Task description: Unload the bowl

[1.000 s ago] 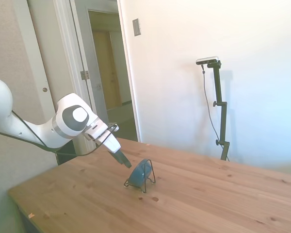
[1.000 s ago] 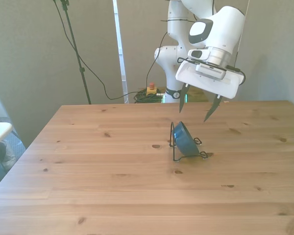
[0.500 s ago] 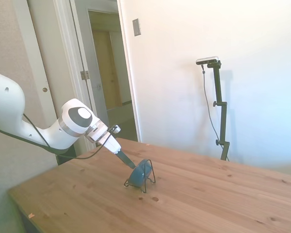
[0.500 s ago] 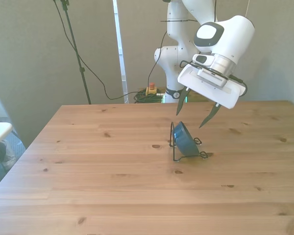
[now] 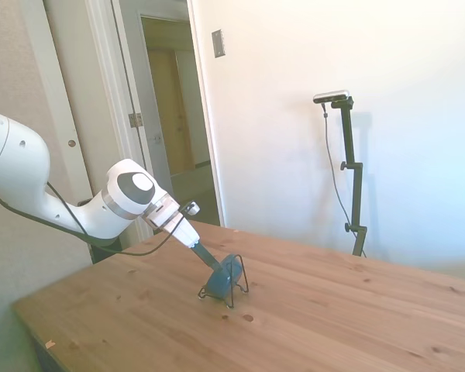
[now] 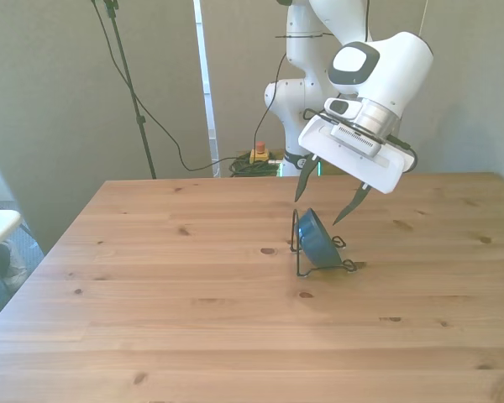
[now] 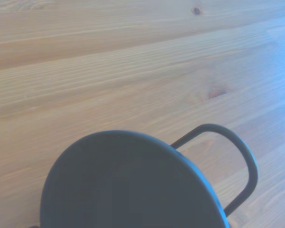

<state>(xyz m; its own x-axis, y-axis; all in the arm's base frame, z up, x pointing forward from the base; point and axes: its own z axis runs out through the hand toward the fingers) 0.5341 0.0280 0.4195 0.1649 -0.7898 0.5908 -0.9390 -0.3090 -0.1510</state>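
The small round teal-blue bowl sits tilted on edge in the thin black wire rack on the wooden bench, ungrasped, the released end effector just above, so unloading remains.

Teal-blue bowl, black wire rack, knotty pale wooden table.

The bowl is propped on its edge in the wire rack, which is set on the table. Both are placed just below the hand, whose fingers are held spread above the bowl's rim.
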